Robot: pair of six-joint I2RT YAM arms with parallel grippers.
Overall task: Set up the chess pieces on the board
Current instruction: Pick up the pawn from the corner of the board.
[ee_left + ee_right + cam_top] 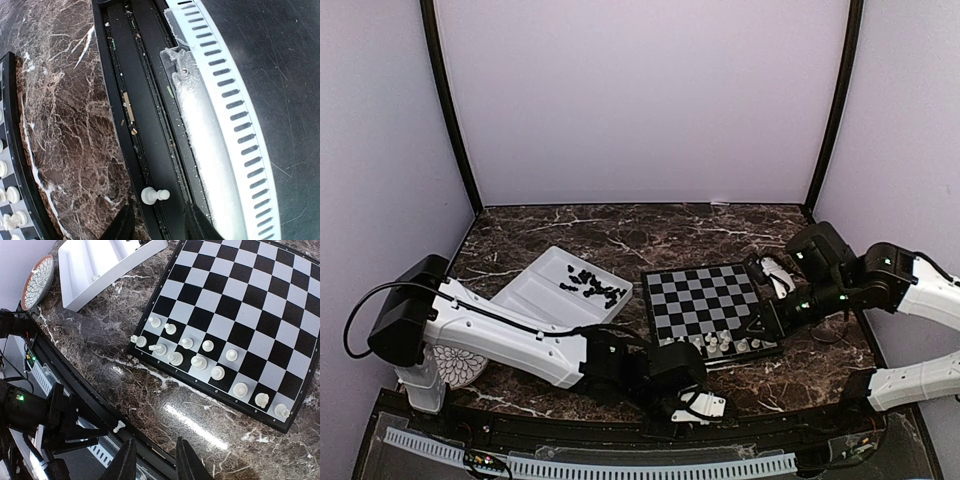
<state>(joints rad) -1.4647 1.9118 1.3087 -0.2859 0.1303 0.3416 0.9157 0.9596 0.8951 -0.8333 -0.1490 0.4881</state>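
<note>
- Top view: the board point(705, 300) lies flat on the dark marble table point(620, 235). White chess pieces point(720, 343) stand only along its near rows. The black ones point(595, 285) are heaped in the white tray point(535, 295) to its left.
- Top view: my left gripper point(692, 402) is low at the table's near edge, below the board's near left corner. My right gripper point(770, 282) hangs beside the board's right edge, well apart from that spot.
- Left wrist: a stray white pawn point(155, 195) lies toppled in the black channel point(140, 100) of the edge rail.
  - It is off the marble, just ahead of my fingers and between their lines.
  - Its long axis runs across the channel, base left and head right, roughly along my closing direction.
  - The fingers are spread and hold nothing.
- Left wrist: the pawn is smooth, glossy plastic with a round, flared base. I judge it likely to roll or skid against the channel walls.
- Right wrist: my fingers point(129, 460) are parted and empty, above the glossy marble near the board's white rows. The pawn shows small at the rail, clearly nearer my left.
</note>
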